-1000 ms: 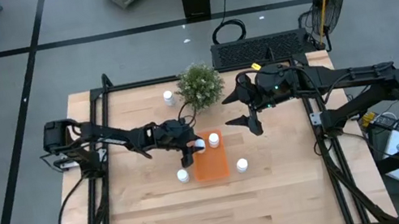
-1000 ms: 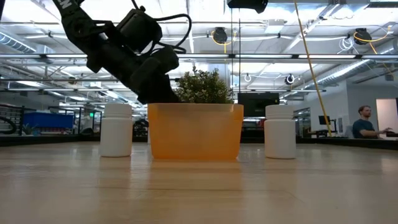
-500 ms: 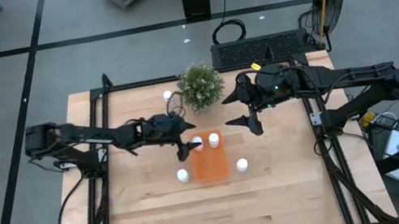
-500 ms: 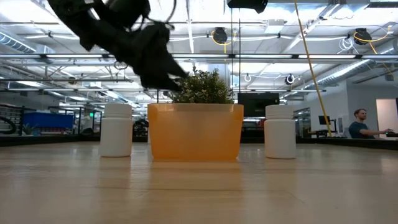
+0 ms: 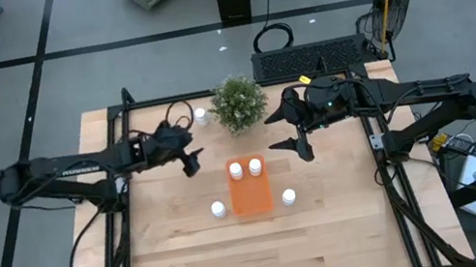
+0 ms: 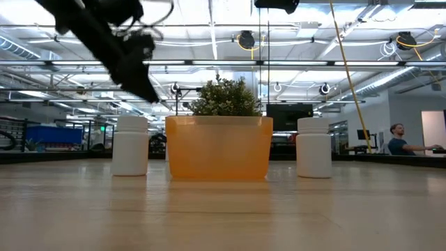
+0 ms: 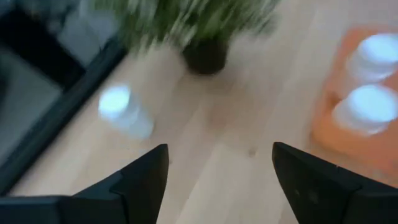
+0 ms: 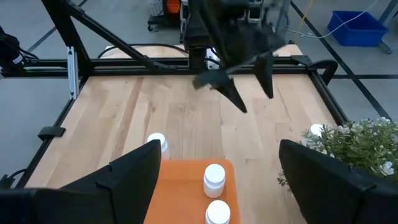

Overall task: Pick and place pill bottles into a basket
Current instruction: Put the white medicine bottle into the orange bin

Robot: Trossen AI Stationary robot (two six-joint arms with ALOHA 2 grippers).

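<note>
Bottles: two stand in the tray (image 5: 252, 200), three on the tabletop. Left gripper (image 5: 192, 162), jaws released, should centre over the bottle (image 5: 201, 115) at its 1 o'clock before descending.

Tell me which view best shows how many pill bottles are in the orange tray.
The high view: looking straight down, it shows two bottles at the far end of the orange tray. The right wrist view also shows both. The left wrist view shows them blurred at its edge. In the low view the tray wall hides them.
</note>
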